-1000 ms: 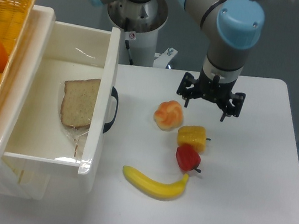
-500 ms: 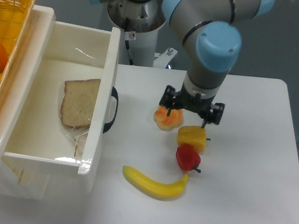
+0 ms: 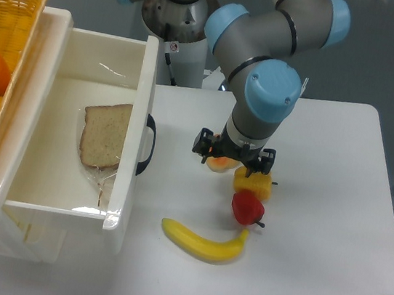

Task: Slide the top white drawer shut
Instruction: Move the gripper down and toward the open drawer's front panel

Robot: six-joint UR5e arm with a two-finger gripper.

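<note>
The top white drawer (image 3: 137, 132) stands pulled out to the right. Its flat front carries a curved black handle (image 3: 148, 145). A slice of bread (image 3: 105, 135) in clear wrap lies inside it. My gripper (image 3: 233, 153) hangs over the table to the right of the drawer front, a hand's width from the handle. It sits above a small orange bun (image 3: 218, 164) and partly hides it. The fingers point down; they are open.
A yellow corn piece (image 3: 253, 182), a red pepper (image 3: 247, 208) and a banana (image 3: 204, 242) lie right of the drawer. A yellow wicker basket (image 3: 15, 4) with bread rolls sits on top at the left. The arm's base (image 3: 178, 20) stands behind.
The arm has swung left and down toward the drawer, from right of the corn to over the orange bun, now partly covering it. The drawer has not moved.
</note>
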